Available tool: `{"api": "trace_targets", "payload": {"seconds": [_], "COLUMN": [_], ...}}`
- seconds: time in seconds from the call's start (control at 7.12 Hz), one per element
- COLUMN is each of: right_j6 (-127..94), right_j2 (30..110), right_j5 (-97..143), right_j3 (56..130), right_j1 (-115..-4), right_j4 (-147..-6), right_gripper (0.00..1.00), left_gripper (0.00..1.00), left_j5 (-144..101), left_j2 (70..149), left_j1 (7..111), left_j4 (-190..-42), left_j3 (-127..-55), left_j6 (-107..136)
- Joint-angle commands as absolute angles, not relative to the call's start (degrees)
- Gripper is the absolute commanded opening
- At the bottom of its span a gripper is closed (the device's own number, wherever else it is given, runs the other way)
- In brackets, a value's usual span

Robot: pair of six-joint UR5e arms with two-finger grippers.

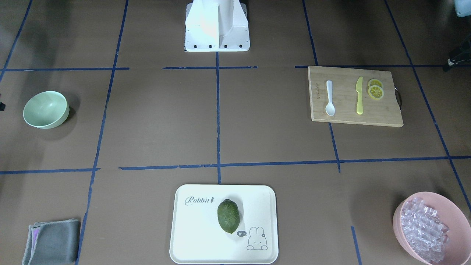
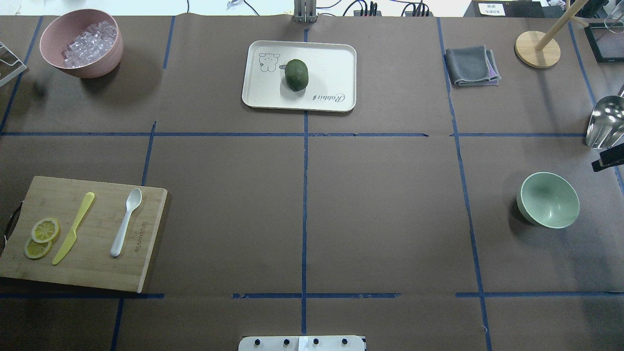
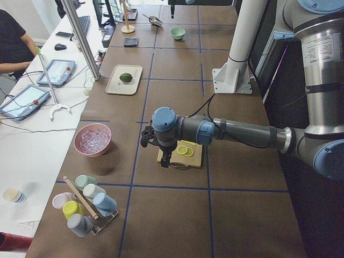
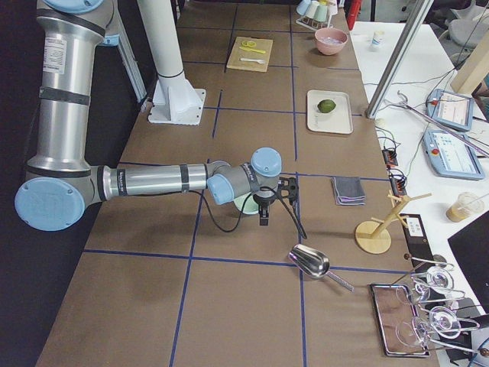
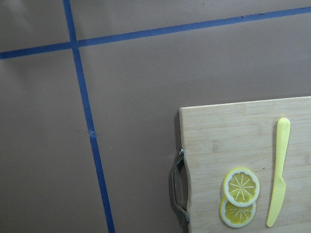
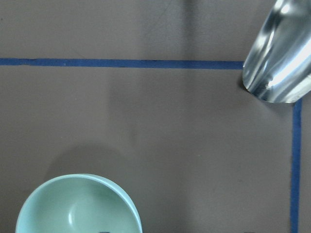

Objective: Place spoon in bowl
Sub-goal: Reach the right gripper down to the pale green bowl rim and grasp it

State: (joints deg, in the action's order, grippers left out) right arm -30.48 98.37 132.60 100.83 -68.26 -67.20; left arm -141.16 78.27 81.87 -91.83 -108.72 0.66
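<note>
The white spoon lies on a wooden cutting board, beside a yellow knife; it also shows in the overhead view. The mint-green bowl stands upright and empty at the table's other end, also seen from overhead and in the right wrist view. My left gripper hangs over the board's handle end; I cannot tell whether it is open. My right gripper hangs beside the bowl; it is open. The left wrist view shows the board but not the spoon.
A yellow knife and lemon slices share the board. A pink bowl of clear cubes, a white tray with a green fruit, a grey cloth, a wooden stand and a metal scoop lie around the table.
</note>
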Motion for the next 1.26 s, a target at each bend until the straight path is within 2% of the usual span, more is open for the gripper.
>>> {"api": "trace_targets", "payload": {"seconds": [0.0, 0.42, 0.56, 0.7, 0.84, 0.98, 1.12], "right_j6": [-36.02, -39.55, -39.55, -39.55, -39.64, -39.46, -39.64], "right_j2": [98.61, 99.05, 99.05, 99.92, 100.37, 100.46, 101.33], "right_j5": [129.73, 129.73, 129.73, 129.64, 129.29, 129.2, 129.81], "right_j3": [98.62, 98.0, 97.82, 97.65, 97.65, 97.47, 97.47], "right_j1": [-61.81, -57.23, -56.96, -56.95, -57.04, -57.04, -57.04], "right_j4": [-58.92, -58.8, -58.71, -58.71, -58.88, -58.8, -58.71], "right_gripper": [0.98, 0.93, 0.84, 0.65, 0.38, 0.03, 0.0], "left_gripper": [1.0, 1.0, 1.0, 1.0, 1.0, 1.0, 1.0], "left_j5": [-141.15, -141.24, -141.24, -141.24, -141.24, -141.24, -141.24], "left_j2": [78.22, 78.22, 78.22, 78.22, 78.22, 78.22, 78.14], "left_j1": [81.83, 81.83, 81.83, 81.83, 81.83, 81.83, 81.91], "left_j4": [-92.02, -92.02, -92.11, -92.02, -92.02, -92.02, -91.93], "left_j3": [-108.72, -108.81, -108.9, -108.9, -108.9, -109.24, -110.12], "left_j6": [0.79, 0.88, 0.88, 0.88, 0.88, 0.97, 0.97]}}
